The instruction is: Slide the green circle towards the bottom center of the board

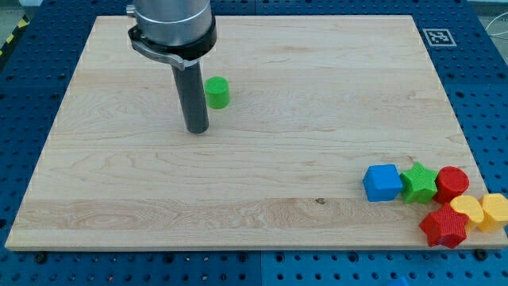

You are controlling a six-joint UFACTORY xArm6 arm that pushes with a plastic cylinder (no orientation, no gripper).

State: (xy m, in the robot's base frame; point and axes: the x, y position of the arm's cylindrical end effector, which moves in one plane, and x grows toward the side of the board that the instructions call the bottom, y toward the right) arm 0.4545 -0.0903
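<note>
The green circle is a small green cylinder lying on the wooden board in the upper left part of the view. My tip rests on the board just left of and a little below the green circle, a small gap apart from it. The rod rises from the tip to the grey arm body at the view's top.
A cluster of blocks sits at the board's bottom right: a blue cube, a green star, a red cylinder, a red star, and two yellow blocks. A marker tag is at the top right corner.
</note>
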